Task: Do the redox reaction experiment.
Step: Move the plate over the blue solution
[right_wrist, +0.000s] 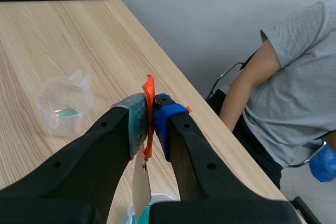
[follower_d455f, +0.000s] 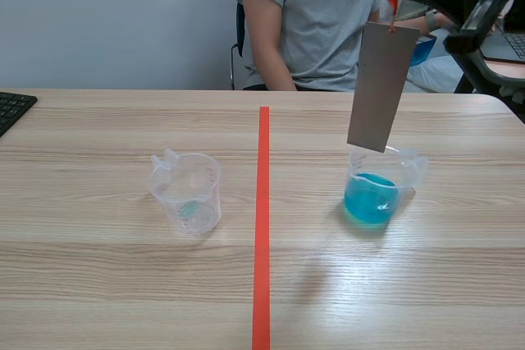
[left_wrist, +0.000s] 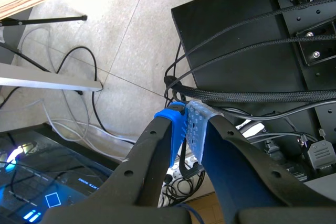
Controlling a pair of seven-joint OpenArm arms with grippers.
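Our left gripper (left_wrist: 186,119) hung clenched on nothing over a tiled floor (left_wrist: 121,51). On the pale wood table (follower_d455f: 123,284), well apart on either side of the tape (follower_d455f: 262,227) with open room around, stood two clear plastic beakers: the left beaker (follower_d455f: 186,193) held a greenish trace, the right beaker (follower_d455f: 376,194) blue liquid. Above the latter our right gripper (right_wrist: 150,114) pinched an orange tag (right_wrist: 149,85), from which a flat grey plate (follower_d455f: 381,84) hung tilted, its lower edge at the rim.
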